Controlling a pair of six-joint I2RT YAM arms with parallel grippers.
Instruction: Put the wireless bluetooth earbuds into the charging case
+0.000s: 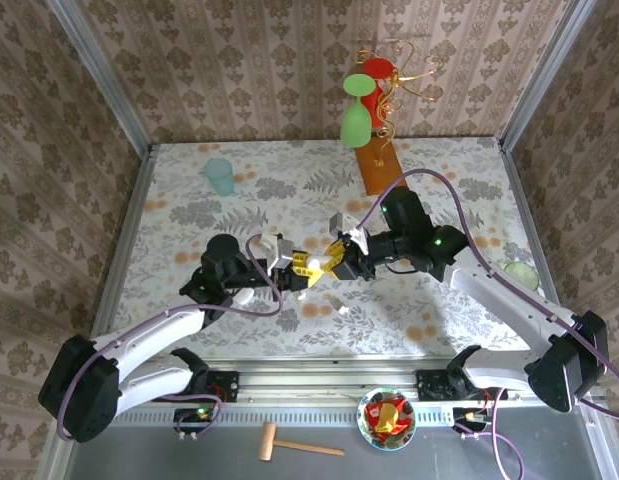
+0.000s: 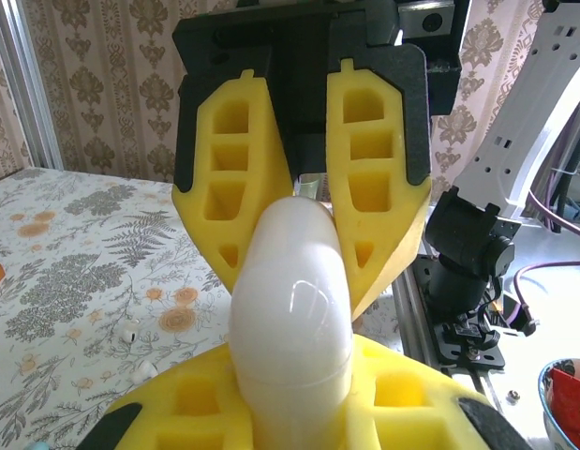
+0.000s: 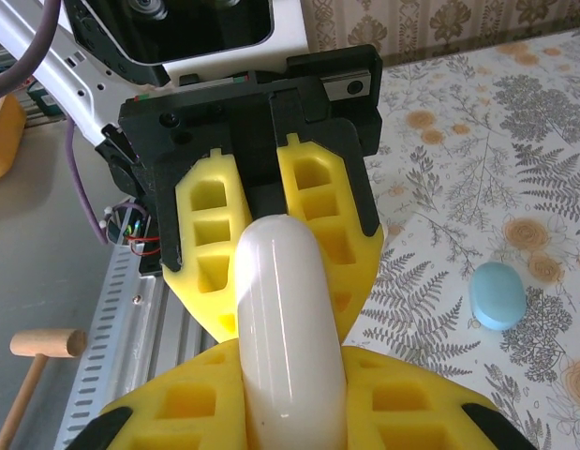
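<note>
Table (image 1: 189,200) w/ floral cloth, both arms meeting mid-air over its centre. The left gripper (image 1: 292,266) & right gripper (image 1: 339,259) face each other, each one's fingers (image 2: 224,178) clamped on opposite ends of one white case (image 2: 290,300). Prob. one steadies the base while the other pries the lid, which looks shut. A blue case (image 3: 498,295) lies on the table. Tiny earbuds (image 2: 130,330) lie loose on the cloth below, apparently waiting for an open case.

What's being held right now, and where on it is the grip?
One glossy white rounded plastic case is held from both sides: the left end effector clamps one end, and the right end effector clamps the opposite end.
</note>
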